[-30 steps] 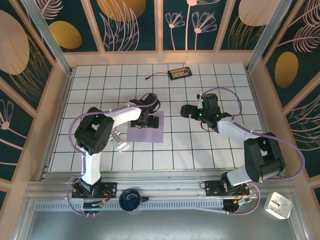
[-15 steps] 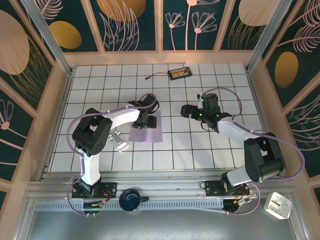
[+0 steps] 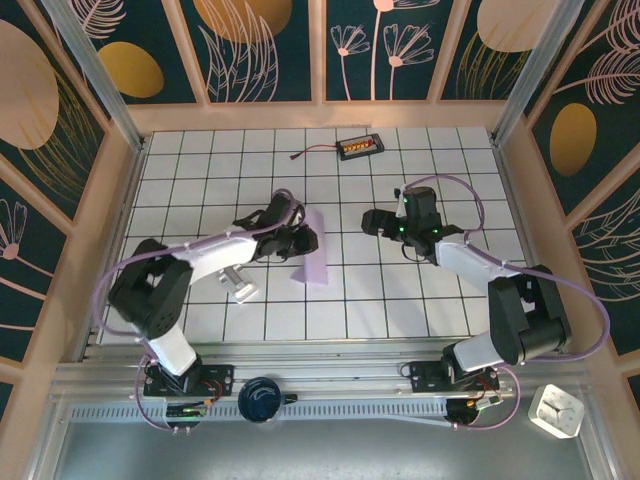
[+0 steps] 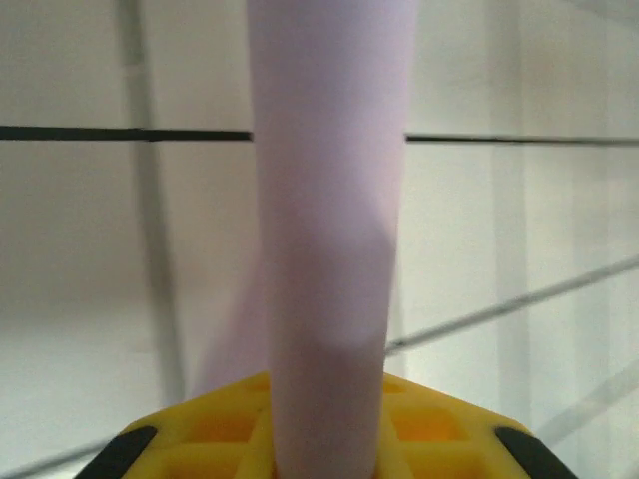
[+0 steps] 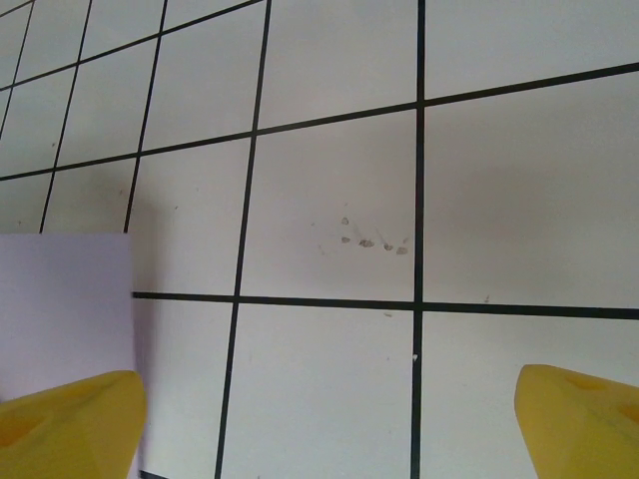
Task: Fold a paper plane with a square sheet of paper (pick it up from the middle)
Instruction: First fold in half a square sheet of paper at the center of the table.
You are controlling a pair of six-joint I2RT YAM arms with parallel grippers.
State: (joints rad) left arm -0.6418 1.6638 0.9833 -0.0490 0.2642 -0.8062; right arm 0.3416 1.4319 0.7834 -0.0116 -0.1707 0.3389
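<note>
The square sheet of paper (image 3: 314, 252), pale lavender, no longer lies flat: it stands up bent and narrowed near the middle of the tiled table (image 3: 400, 300). My left gripper (image 3: 297, 241) is shut on it from the left. In the left wrist view the paper (image 4: 329, 230) rises as a curved lavender band out from between the yellow fingers (image 4: 215, 424) of the left gripper (image 4: 324, 444). My right gripper (image 3: 372, 222) hovers open about one tile to the right of the sheet. In the right wrist view the paper's edge (image 5: 60, 309) lies beside the left yellow fingertip (image 5: 70, 419); nothing sits in the right gripper (image 5: 329, 429).
A small silvery-white block (image 3: 240, 283) lies left of the sheet, under the left arm. A black and orange device (image 3: 358, 147) with a cable sits at the back. Wooden walls (image 3: 112, 230) fence the table. A white clock (image 3: 556, 410) and a dark round object (image 3: 262, 398) sit in front.
The left gripper closed on the flat sheet and lifted it, so the paper buckled upright. The left arm's elbow swung leftward. The right arm stayed still.
</note>
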